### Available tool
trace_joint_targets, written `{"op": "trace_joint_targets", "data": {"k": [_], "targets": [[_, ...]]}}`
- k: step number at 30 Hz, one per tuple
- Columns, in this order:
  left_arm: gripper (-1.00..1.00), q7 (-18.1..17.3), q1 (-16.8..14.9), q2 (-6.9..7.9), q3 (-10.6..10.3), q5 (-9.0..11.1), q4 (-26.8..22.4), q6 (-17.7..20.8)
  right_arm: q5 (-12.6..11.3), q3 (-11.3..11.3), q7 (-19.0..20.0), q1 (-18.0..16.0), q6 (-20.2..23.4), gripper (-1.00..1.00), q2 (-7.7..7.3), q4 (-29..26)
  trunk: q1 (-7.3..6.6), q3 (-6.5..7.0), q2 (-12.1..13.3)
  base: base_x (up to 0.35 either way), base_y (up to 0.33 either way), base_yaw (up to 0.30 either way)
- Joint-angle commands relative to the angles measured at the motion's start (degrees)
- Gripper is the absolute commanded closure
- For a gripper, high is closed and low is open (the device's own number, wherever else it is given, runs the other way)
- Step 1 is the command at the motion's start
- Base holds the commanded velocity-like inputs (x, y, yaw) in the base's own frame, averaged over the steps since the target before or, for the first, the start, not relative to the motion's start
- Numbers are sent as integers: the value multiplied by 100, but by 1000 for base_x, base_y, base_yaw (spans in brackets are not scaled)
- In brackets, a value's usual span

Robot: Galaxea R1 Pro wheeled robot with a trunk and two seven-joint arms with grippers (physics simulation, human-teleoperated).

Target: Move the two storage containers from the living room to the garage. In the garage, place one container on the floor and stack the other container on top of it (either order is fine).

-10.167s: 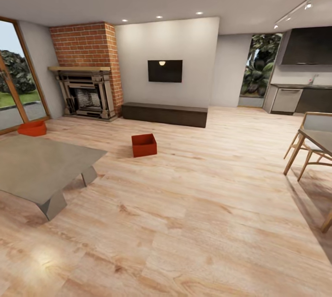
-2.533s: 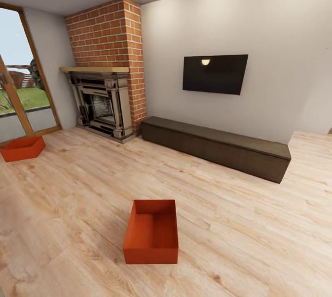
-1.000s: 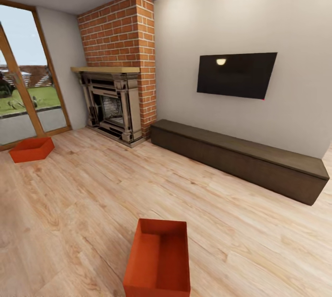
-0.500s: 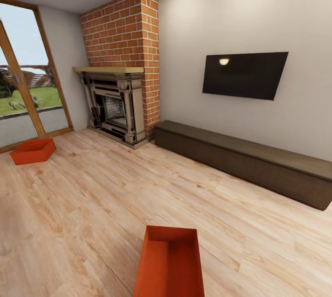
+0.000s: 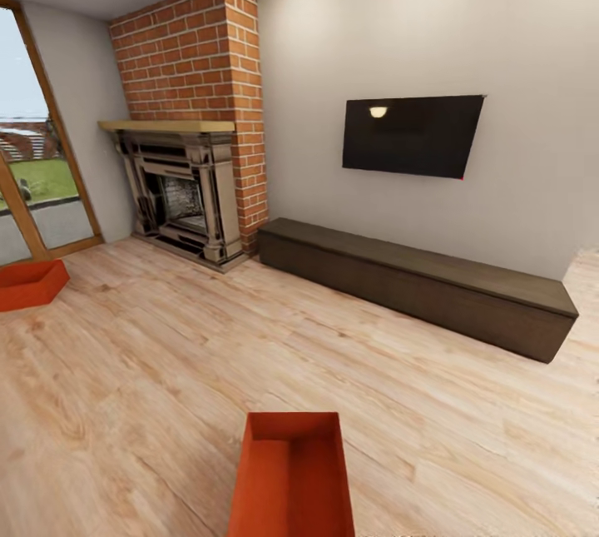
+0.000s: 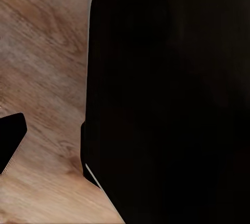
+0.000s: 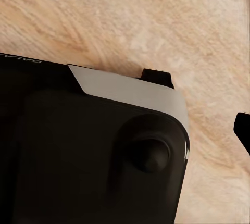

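Head view: nearest orange-red open rectangular bin [image 5: 291, 479] on light wood plank floor [image 5: 166, 370] right below you; second orange-red bin [image 5: 29, 283] well apart, by glass door [image 5: 33, 187]. Brick fireplace [image 5: 183, 104], dark low bench [image 5: 416, 283], wall TV [image 5: 412, 136] ahead. You're in living room; nothing carried, both bins left to move.

Left wrist view: dark robot body over planks; jaws' state, cannot tell.

Right wrist view: same, cannot tell.

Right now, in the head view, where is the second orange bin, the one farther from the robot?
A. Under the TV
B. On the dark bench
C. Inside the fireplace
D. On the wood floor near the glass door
D: the far bin sits on the wood floor by the glass door.
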Motion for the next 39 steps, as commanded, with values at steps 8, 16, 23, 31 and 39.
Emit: {"op": "trace_joint_targets", "data": {"k": [8,16,23,31,39], "targets": [[-100,-3,-1,0,-3,58,-2,-3,-60,44,18,-7,-27,-100,3,18,0,-5,-3,48,0,-49],[-100,-3,-1,0,-4,58,-2,-3,-60,44,18,-7,-26,-100,3,18,0,-5,-3,259,0,-1],[-100,-3,-1,8,-3,58,-2,-3,-60,44,19,-7,-27,-100,3,18,0,-5,-3,37,0,0],[-100,-3,-1,2,-2,58,-2,-3,-60,44,23,-7,-31,-100,3,18,0,-5,-3,1,0,0],[-100,-3,-1,0,0,58,-2,-3,-67,44,18,-7,-19,-100,3,18,0,-5,-3,0,0,0]]}}
